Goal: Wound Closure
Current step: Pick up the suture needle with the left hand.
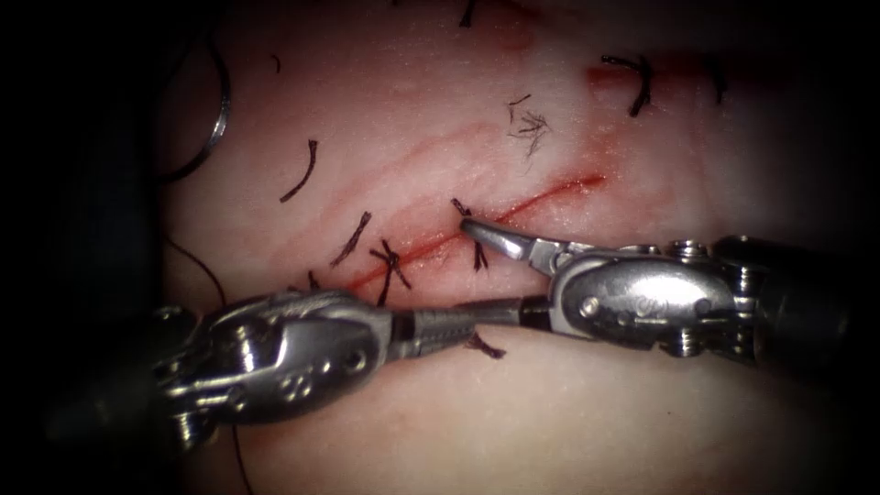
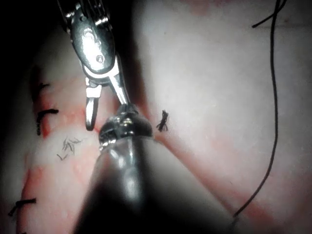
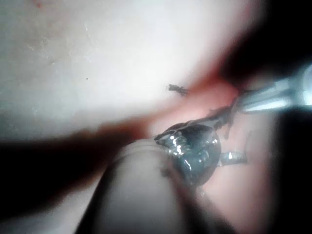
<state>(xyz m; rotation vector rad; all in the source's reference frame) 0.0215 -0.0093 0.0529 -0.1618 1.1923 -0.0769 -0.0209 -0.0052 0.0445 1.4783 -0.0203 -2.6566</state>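
Note:
The tissue (image 1: 513,82) has a red cut (image 1: 541,197) running diagonally, crossed by several dark stitches (image 1: 390,266). My right tool (image 1: 469,268) comes in from the right with its jaws open. Its upper jaw tip touches the thread tail of a stitch (image 1: 461,207); its lower jaw reaches left toward my left tool. My left tool (image 1: 454,323) lies below the cut, jaws shut, with nothing seen held. The curved needle (image 1: 221,101) rests free at the tissue's left edge, held by neither tool and out of the tissue. In the left wrist view the right tool (image 2: 107,116) stands open beside a knot (image 2: 162,121).
Loose cut ends of thread (image 1: 301,174) lie scattered left of the cut, with a frayed tuft (image 1: 532,124) above it. A short piece (image 1: 486,346) lies below the left tool's tip. Long thread (image 2: 273,97) trails over the pale tissue. Red fluid stains the tissue along the cut.

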